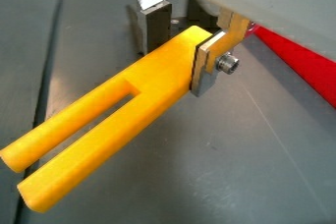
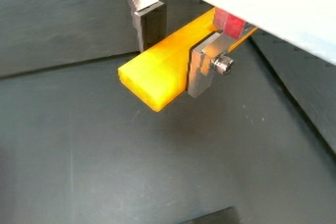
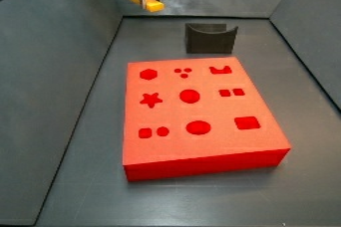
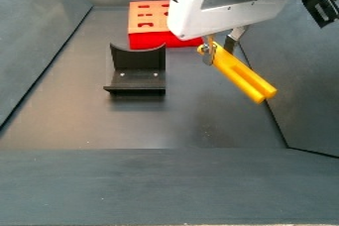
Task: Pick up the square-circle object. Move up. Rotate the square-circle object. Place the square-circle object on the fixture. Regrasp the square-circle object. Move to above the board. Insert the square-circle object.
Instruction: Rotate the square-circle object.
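So from where I'm standing the gripper [image 4: 212,50] is clamping one end of the square-circle object [image 4: 243,74], and the yellow peg is hanging up in the air, held about level, clear of the floor. In a wrist view you're seeing the silver fingers [image 1: 206,66] pinching the solid end while the two bars [image 1: 79,144] are sticking out free. So I'd say the pick-up and lift are looking done, and it seems somewhere in the rotate step. The fixture [image 4: 135,69] is sitting empty with nothing in its notch, so placing, regrasping and all the rest are waiting. The board [image 3: 200,112] is lying well apart from the peg, recesses all open, nothing going in yet.
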You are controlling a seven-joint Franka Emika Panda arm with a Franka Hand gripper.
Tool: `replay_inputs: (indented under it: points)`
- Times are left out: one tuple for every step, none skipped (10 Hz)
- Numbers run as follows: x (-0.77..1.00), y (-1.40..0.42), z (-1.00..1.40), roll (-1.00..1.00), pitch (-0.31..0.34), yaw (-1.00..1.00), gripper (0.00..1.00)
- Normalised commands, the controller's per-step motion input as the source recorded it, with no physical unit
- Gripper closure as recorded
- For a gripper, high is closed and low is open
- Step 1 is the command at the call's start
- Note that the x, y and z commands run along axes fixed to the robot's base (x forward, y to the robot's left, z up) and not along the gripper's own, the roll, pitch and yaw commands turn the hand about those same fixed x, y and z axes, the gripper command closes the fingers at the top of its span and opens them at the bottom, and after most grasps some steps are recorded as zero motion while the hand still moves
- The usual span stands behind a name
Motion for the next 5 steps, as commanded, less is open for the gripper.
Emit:
replay_inputs:
  points:
    - [0.03, 0.02, -0.01, -0.02, -0.028, -1.0, 1.0]
    - [0.03, 0.02, -0.01, -0.02, -0.032, -1.0, 1.0]
    - [0.03, 0.02, -0.01, -0.02, -0.04, -1.0, 1.0]
    - [0.03, 0.02, -0.01, -0.03, -0.045, -1.0, 1.0]
    - [0.03, 0.02, -0.01, -0.03, -0.057, -1.0, 1.0]
